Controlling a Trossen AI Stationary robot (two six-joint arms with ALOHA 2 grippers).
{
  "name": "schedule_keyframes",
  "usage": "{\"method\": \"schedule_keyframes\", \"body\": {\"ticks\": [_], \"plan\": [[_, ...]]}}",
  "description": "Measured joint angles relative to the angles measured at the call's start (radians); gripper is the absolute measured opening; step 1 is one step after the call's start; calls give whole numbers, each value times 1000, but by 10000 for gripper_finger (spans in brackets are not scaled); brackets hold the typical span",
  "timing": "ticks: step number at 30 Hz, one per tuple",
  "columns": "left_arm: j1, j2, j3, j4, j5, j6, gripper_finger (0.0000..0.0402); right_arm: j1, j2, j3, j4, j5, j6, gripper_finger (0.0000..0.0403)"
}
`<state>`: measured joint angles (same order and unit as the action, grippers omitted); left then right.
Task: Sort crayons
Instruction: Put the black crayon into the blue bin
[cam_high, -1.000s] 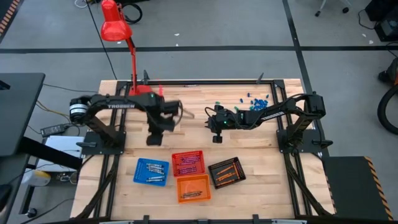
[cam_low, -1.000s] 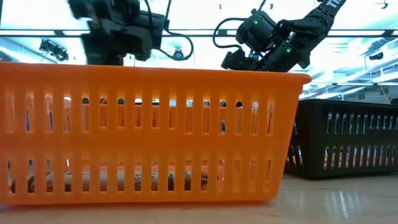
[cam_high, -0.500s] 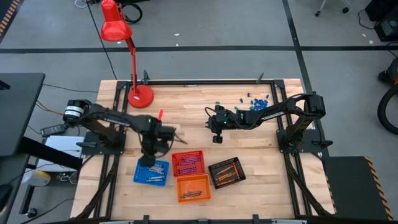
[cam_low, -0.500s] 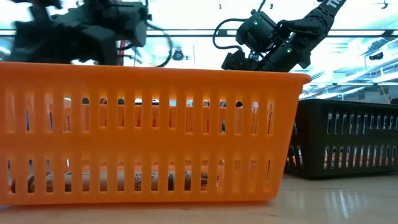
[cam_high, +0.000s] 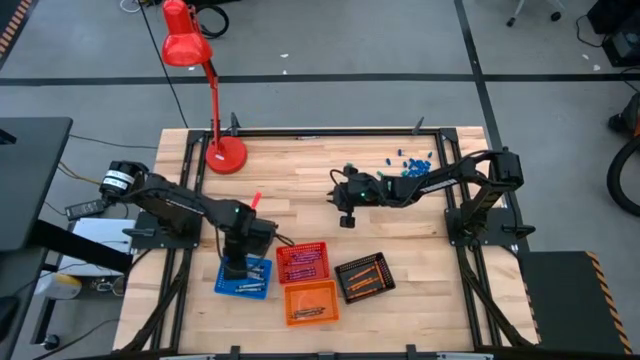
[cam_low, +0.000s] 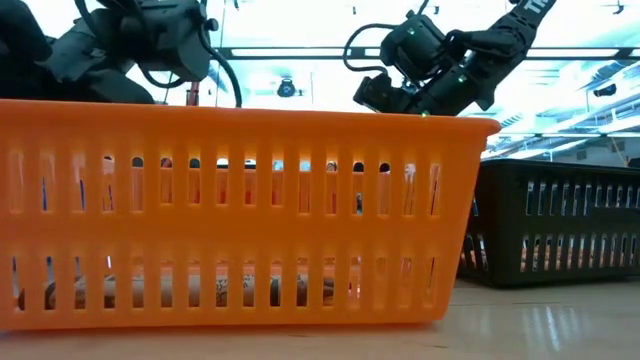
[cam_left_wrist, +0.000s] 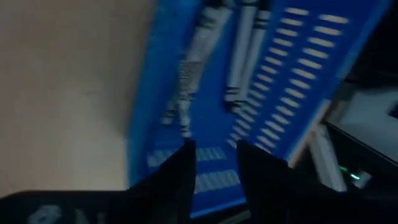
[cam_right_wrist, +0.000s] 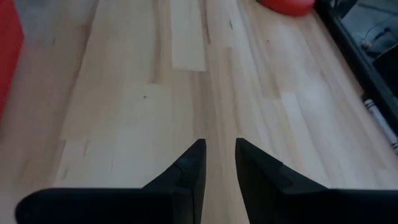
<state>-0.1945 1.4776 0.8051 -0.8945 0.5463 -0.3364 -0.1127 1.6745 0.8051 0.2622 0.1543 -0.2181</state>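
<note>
Four small trays stand near the table's front edge: blue (cam_high: 243, 277), red (cam_high: 302, 262), orange (cam_high: 311, 301) and black (cam_high: 364, 277). Each holds several crayons lying flat on its floor. My left gripper (cam_high: 238, 268) hangs over the blue tray (cam_left_wrist: 311, 74), its fingers a narrow gap apart and empty (cam_left_wrist: 214, 149), just above the grey-silver crayons (cam_left_wrist: 242, 56). My right gripper (cam_high: 344, 200) hovers above bare wood in the table's middle, also a narrow gap apart and empty (cam_right_wrist: 219, 149).
A red desk lamp stands with its base (cam_high: 227, 155) at the far left. Small blue and green bits (cam_high: 408, 160) lie scattered at the far right. In the low view the orange tray's wall (cam_low: 240, 210) fills the foreground.
My left gripper has swung from the table's left middle toward the near edge and come down over the blue tray.
</note>
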Motion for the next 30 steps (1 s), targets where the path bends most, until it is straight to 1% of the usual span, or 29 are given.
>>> {"method": "schedule_keyframes", "body": {"ticks": [2,4,6,8,12,15,19,25,28,30], "plan": [[-2,0,5,9,50,8,138,-5,0,0,17,0,-23,91],[1,0,22,9,57,26,143,-11,0,0,45,-2,-37,91],[11,0,45,13,54,71,143,-18,0,0,62,-25,-45,91],[25,-1,74,15,32,127,142,-25,0,0,65,-49,-44,91],[81,-2,128,35,-42,250,142,-29,0,0,49,-53,-30,91],[136,-2,154,53,-123,341,142,-27,0,0,40,-53,-21,91],[213,-2,153,119,-251,452,142,-17,0,0,20,-50,-21,91],[331,-2,153,325,-543,579,142,-16,0,0,10,-27,-20,91],[397,8,153,460,-628,638,142,-15,0,0,10,-25,3,91],[448,14,153,530,-652,661,142,-15,0,0,9,-26,11,91]]}}
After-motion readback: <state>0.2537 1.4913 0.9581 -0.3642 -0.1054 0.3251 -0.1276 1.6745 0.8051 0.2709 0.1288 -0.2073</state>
